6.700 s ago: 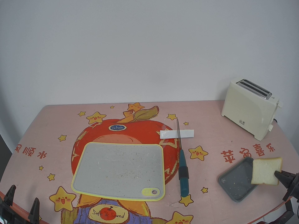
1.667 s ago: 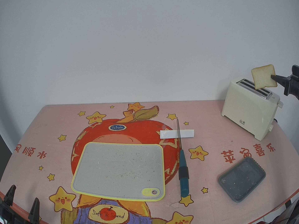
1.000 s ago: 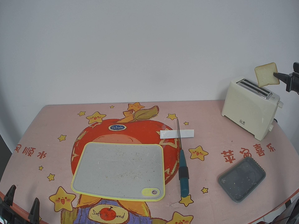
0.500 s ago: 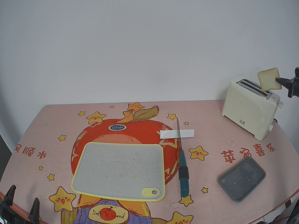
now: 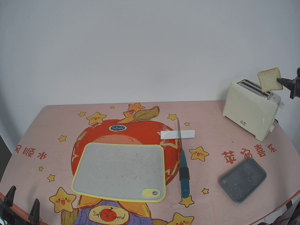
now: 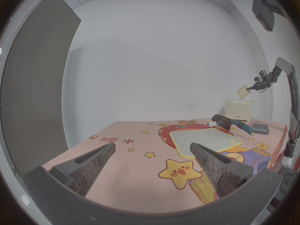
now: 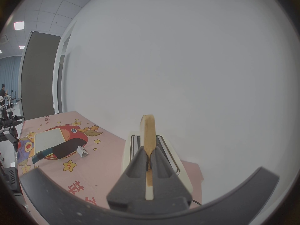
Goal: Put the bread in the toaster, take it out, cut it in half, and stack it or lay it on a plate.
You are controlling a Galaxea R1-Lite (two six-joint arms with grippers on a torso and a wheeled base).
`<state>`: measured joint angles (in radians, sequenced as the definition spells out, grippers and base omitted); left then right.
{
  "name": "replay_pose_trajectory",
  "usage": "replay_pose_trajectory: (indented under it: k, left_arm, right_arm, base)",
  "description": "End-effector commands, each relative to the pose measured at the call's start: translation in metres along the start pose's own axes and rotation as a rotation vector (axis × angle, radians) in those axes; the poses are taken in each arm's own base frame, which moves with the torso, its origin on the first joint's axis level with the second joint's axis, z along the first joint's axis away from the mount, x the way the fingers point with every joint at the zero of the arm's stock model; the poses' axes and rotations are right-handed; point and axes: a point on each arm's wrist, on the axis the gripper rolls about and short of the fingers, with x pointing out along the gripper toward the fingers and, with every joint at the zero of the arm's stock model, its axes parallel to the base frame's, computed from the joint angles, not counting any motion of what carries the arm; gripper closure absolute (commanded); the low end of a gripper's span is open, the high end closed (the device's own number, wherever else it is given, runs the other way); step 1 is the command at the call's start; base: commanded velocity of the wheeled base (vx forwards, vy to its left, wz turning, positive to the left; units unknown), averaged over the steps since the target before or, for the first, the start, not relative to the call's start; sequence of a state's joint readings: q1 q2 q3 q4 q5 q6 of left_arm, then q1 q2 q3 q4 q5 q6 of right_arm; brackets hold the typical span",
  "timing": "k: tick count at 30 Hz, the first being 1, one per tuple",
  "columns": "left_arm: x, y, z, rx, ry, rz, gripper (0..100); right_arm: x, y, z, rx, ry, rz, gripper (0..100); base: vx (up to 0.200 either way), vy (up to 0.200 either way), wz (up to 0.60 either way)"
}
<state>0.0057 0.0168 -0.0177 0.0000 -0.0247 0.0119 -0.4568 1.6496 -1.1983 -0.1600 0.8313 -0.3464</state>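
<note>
Hovering just above the toaster [image 5: 250, 110], the bread [image 5: 269, 79] is a single pale slice held in the air and not touching the slots, as the left wrist view shows with a clear gap between the bread [image 6: 242, 92] and the toaster [image 6: 239, 110] below it. The right fingers [image 5: 281, 80] are closed on one edge of the slice and come in from the toaster's right side. The slice hangs tilted, with one corner pointing down toward the slotted top. From the right wrist, the bread [image 7: 147, 133] appears edge-on between the right fingers [image 7: 137, 169], roughly in line with the long slots of the toaster [image 7: 170, 160]; which of the two slots it is over cannot be told. The toaster stands on the table [image 5: 212, 125]. A grey plate [image 5: 243, 178] with a few crumbs lies nearer the robot than the toaster, apart from it. A knife [image 5: 183, 172] with a teal handle lies well to the toaster's left and nearer the robot, its blade resting across a white strip [image 5: 170, 135]. The cutting board [image 5: 118, 171] lies farther from the toaster than the knife, just beside it. The left fingers [image 6: 93, 160] are spread wide and hold nothing, far from the toaster on the cutting board's side.
</note>
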Motion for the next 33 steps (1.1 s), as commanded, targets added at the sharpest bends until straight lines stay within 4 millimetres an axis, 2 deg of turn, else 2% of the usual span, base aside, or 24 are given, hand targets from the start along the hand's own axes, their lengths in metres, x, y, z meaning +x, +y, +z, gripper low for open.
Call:
replay_pose_trajectory:
  k: [1, 22, 33]
  left_arm:
    - [0.000, 0.000, -0.005, 0.000, 0.005, 0.000, 0]
    - [0.000, 0.000, -0.005, 0.000, 0.005, 0.000, 0]
    - [0.000, 0.000, -0.005, 0.000, 0.004, 0.000, 0]
  right_arm:
    - [-0.003, 0.003, 0.001, -0.003, -0.003, -0.003, 100]
    - [-0.006, 0.005, -0.016, 0.028, 0.036, -0.005, 100]
    - [-0.005, 0.005, -0.016, 0.015, 0.036, -0.002, 100]
  base:
    - [0.000, 0.000, 0.00]
    - [0.000, 0.000, 0.00]
    - [0.000, 0.000, 0.00]
